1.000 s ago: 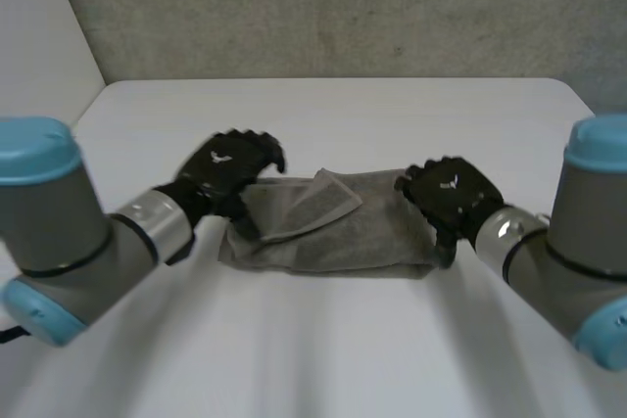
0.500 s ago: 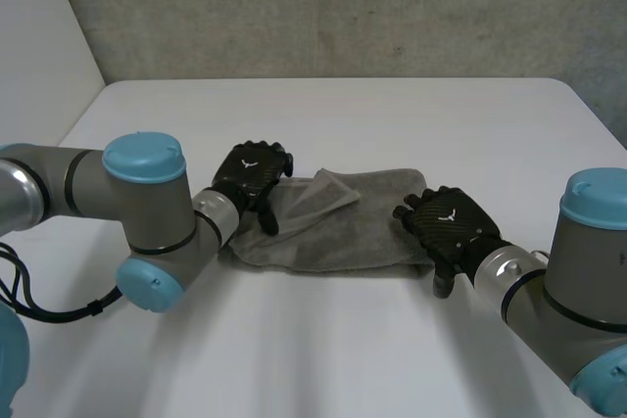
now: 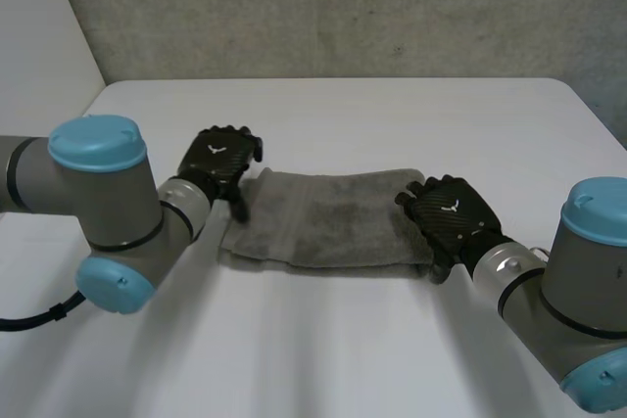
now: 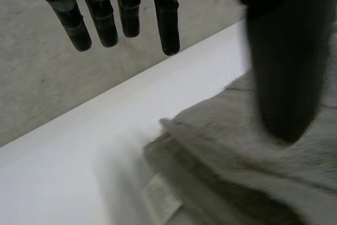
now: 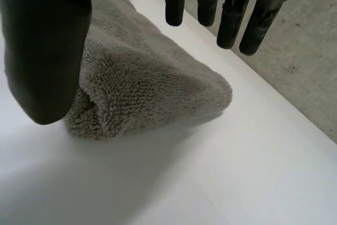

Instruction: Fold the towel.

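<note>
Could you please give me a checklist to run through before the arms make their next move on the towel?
1. Left hand holds nothing: ok, fingers straight, at the left end of the towel.
2. Right hand holds nothing: ok, fingers straight, at its right end.
3. Towel folded: ok, layers show at the left end.
4. Edges aligned: cannot tell.
5. Towel fully on the table: ok.

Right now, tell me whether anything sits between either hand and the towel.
Nothing visible does. The left hand is at the towel's left end, the right hand at its right end, both open.
</note>
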Controlling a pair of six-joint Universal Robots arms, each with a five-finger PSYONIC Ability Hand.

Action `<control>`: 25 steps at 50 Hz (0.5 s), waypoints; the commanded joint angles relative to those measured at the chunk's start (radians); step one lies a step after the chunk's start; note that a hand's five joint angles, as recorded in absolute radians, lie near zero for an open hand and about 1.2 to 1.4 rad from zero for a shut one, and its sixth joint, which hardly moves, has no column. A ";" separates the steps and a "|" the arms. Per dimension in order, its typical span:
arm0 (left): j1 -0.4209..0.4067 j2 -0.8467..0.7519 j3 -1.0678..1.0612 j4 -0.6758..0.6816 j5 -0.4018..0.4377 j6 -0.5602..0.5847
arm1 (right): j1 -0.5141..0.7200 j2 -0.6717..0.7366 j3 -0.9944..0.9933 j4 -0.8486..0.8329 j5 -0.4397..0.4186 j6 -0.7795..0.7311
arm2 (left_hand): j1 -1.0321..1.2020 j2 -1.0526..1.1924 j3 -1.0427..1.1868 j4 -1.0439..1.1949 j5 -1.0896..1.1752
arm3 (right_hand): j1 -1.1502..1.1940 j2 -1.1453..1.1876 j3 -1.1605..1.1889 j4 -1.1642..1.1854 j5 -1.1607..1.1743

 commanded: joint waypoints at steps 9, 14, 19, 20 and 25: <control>-0.028 0.067 -0.068 0.008 0.007 0.000 | -0.007 0.082 -0.013 -0.027 -0.006 0.022 | 0.226 0.238 0.238 0.232 0.219 | 0.346 0.346 0.348 0.347 0.340; -0.026 0.067 -0.072 0.023 0.007 0.000 | -0.007 0.112 -0.022 -0.027 -0.006 0.022 | 1.042 1.054 1.054 1.048 1.035 | 0.470 0.469 0.472 0.470 0.464; -0.023 0.067 -0.074 0.027 0.009 0.000 | -0.009 0.122 -0.033 -0.027 -0.005 0.022 | 1.115 1.127 1.127 1.121 1.109 | 0.734 0.733 0.736 0.734 0.728; -0.023 0.067 -0.074 0.027 0.010 0.000 | -0.009 0.119 -0.033 -0.027 -0.005 0.022 | 1.115 1.127 1.127 1.121 1.109 | 0.844 0.844 0.846 0.845 0.838; -0.018 0.067 -0.071 0.027 0.009 0.000 | -0.010 0.097 -0.030 -0.015 -0.003 0.022 | 1.115 1.127 1.127 1.121 1.109 | 1.106 1.105 1.108 1.106 1.100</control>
